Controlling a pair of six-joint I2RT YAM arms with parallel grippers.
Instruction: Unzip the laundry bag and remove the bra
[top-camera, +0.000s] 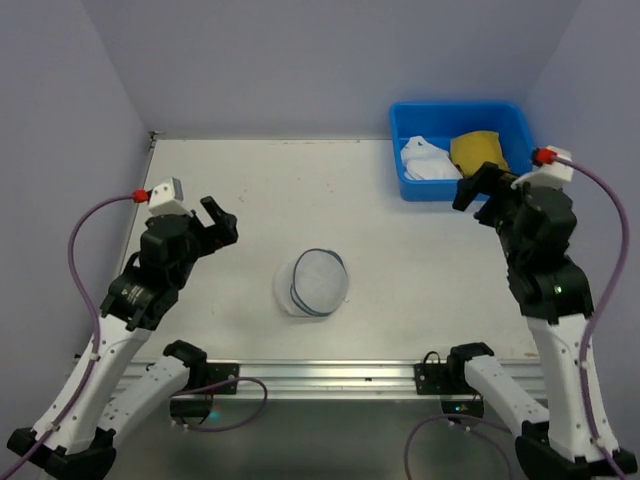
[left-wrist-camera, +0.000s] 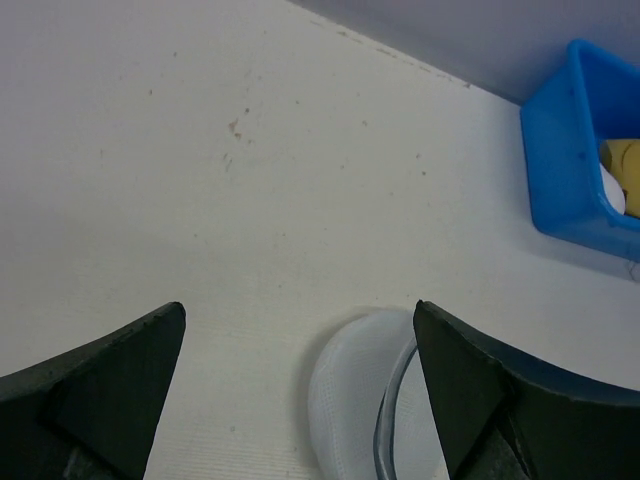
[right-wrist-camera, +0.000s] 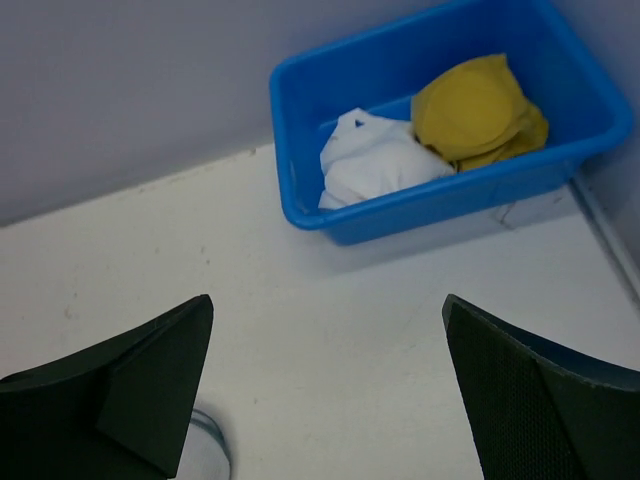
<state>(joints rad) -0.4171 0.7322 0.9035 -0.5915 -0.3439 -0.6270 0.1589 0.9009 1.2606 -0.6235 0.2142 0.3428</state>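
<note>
Table, seen from above. Blue bin, upper right of the frame, holds the bra beside a crumpled white item. The laundry bag lies alone at centre frame, and whether its zipper is open cannot be told. The left gripper, at left, and the right gripper, just beside the bin, both gape wide and hold nothing. Judged from this layout, the bra is already out of the bag and nothing visibly remains to do.
</note>
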